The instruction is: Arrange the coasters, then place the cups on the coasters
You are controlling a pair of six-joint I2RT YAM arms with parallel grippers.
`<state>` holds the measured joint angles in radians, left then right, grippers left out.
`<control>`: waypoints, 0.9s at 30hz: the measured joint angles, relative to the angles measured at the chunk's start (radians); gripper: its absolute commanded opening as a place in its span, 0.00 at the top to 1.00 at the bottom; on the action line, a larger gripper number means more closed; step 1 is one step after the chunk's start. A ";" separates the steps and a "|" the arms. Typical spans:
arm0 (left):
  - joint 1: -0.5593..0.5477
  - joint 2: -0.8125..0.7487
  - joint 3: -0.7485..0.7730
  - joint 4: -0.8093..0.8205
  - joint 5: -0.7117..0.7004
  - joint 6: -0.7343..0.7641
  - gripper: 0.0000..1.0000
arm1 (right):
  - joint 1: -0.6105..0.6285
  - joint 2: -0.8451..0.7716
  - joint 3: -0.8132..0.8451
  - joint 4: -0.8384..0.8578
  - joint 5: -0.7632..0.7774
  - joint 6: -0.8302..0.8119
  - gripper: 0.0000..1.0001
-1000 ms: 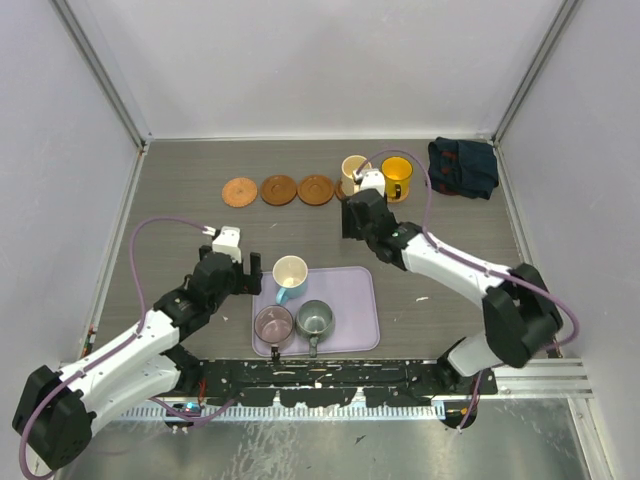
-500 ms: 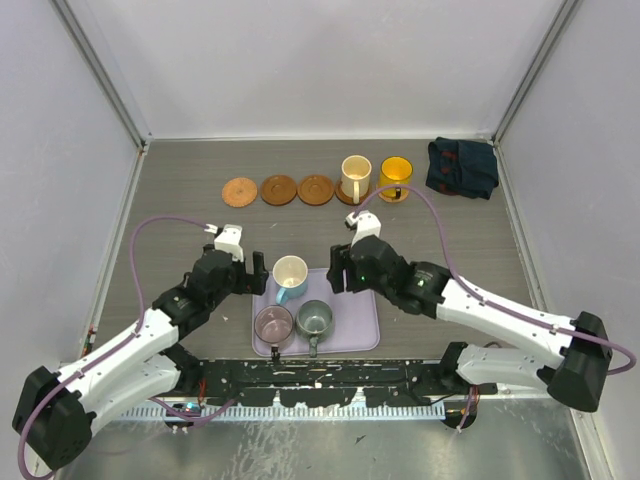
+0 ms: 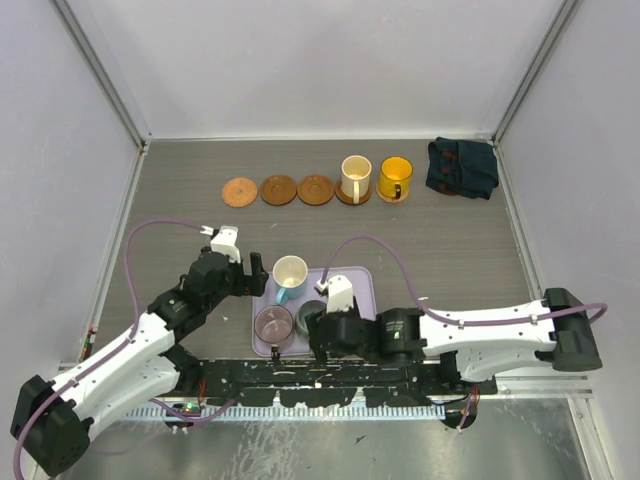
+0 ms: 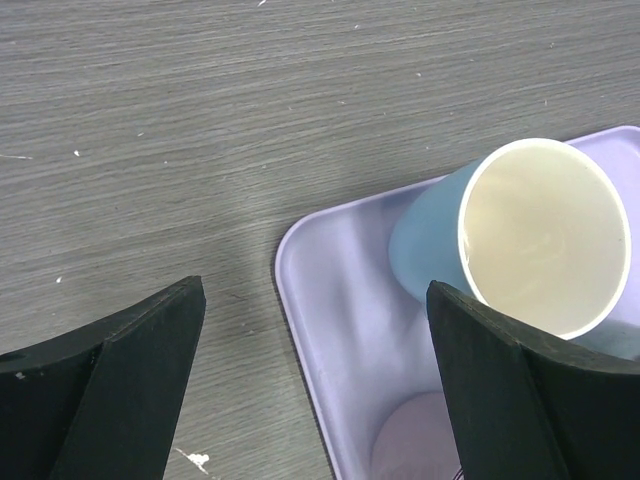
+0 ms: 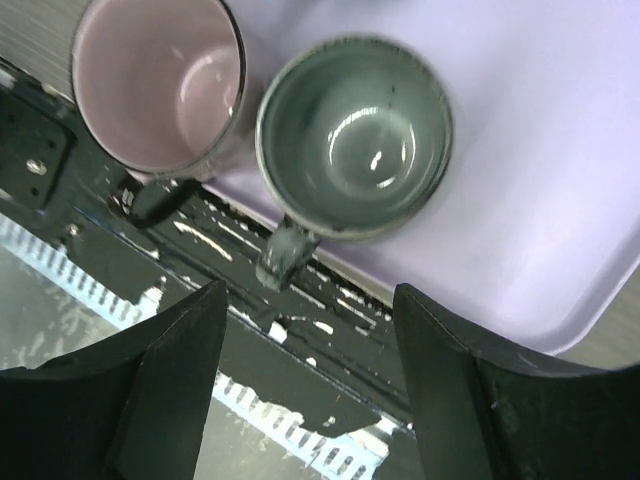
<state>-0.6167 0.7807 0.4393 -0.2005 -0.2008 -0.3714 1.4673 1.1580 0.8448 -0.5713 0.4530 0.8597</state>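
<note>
The cream cup (image 3: pixel 356 177) and yellow cup (image 3: pixel 395 176) sit on coasters (image 3: pixel 345 198); three coasters (image 3: pixel 279 190) lie bare; three cups (image 3: pixel 290 271) occupy the tray (image 3: pixel 360 290).

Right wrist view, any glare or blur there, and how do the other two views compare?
Right wrist: white glints inside the grey-green cup and the mauve cup, both fairly sharp; the near fingers are dark and soft. Left wrist: table grain crisp, blue cup slightly soft. Top external: even light, faint shadows.
</note>
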 measured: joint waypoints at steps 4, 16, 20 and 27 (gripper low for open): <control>0.000 0.000 0.000 -0.007 0.014 -0.015 0.07 | 0.114 0.073 0.011 -0.062 0.070 0.106 0.27; 0.000 -0.061 0.000 -0.021 0.048 -0.042 0.07 | 0.225 0.286 0.143 -0.168 0.210 0.304 0.26; 0.000 -0.068 -0.004 -0.021 0.053 -0.042 0.07 | 0.224 0.340 0.177 -0.211 0.249 0.356 0.37; 0.000 -0.065 -0.012 -0.022 0.060 -0.041 0.07 | 0.181 0.395 0.194 -0.242 0.262 0.383 0.41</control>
<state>-0.6167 0.7158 0.4271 -0.2222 -0.1413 -0.4126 1.6485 1.5528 1.0386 -0.8131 0.7147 1.2430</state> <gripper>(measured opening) 0.933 0.593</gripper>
